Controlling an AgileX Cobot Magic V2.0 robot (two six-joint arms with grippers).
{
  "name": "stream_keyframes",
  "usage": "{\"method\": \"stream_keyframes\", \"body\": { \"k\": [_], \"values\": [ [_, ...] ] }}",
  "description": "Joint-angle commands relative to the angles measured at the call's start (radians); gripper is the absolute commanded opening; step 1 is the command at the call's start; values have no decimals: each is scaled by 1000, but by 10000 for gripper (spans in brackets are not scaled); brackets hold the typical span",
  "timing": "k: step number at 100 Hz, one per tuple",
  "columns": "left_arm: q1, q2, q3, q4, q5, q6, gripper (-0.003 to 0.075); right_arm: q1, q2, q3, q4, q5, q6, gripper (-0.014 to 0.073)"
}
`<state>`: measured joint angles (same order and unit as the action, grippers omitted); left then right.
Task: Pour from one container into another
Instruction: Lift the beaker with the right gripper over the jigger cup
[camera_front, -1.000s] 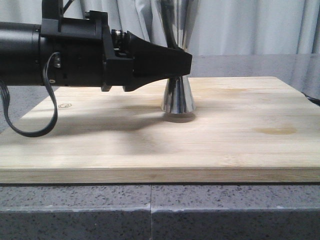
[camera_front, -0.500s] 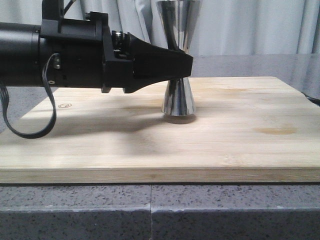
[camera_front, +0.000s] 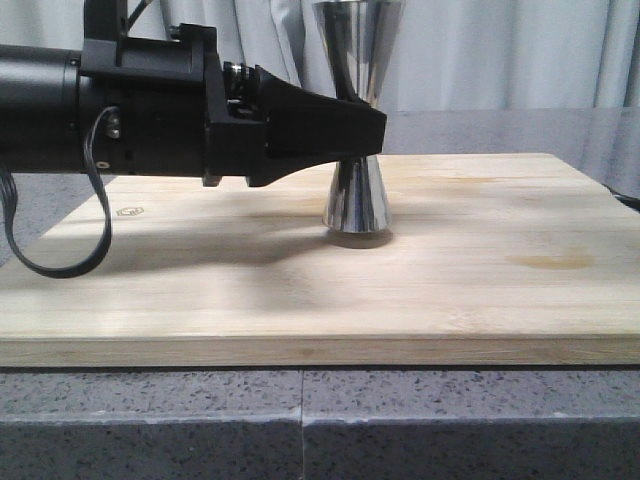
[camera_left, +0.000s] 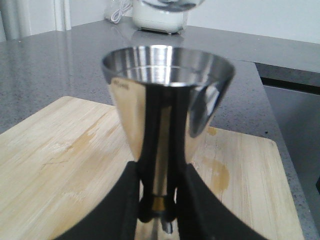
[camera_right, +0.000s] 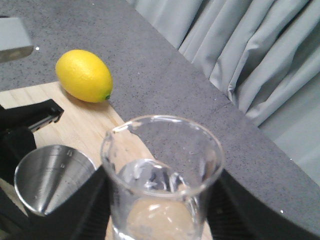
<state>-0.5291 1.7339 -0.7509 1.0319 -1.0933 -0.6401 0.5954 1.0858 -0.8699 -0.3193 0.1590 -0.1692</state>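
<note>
**A:** Left gripper (camera_front: 372, 128) is clamped on the jigger (camera_front: 357, 195) at its waist, holding it upright on the board (camera_front: 480, 300). Right gripper (camera_right: 160, 200) is closed round the beaker (camera_right: 162, 175), which hangs up beside and above the jigger's mouth, some liquid in it by the look.

**B:** So the pour hasn't started?

**A:** I reckon not, the beaker looks level. Next it'd need its lip brought over the jigger cup, then a slow tilt while the left arm keeps the jigger steady.

**B:** Any writing?

**A:** Tiny engraving under the jigger rim and a small stamp on the board, both too small to read. There's a lemon (camera_right: 84, 76) past the jigger too.
</note>
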Motion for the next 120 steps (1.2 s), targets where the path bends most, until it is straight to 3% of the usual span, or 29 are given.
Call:
{"method": "stream_keyframes", "body": {
  "k": [1,120],
  "values": [
    [0,-49,-27,-37,-83,-12,-19,7,-11,-39,-22,-73,-6,162],
    [0,-49,-27,-30,-83,-28,-19,42,-9,-41,-124,4,-22,162]
  ]
}}
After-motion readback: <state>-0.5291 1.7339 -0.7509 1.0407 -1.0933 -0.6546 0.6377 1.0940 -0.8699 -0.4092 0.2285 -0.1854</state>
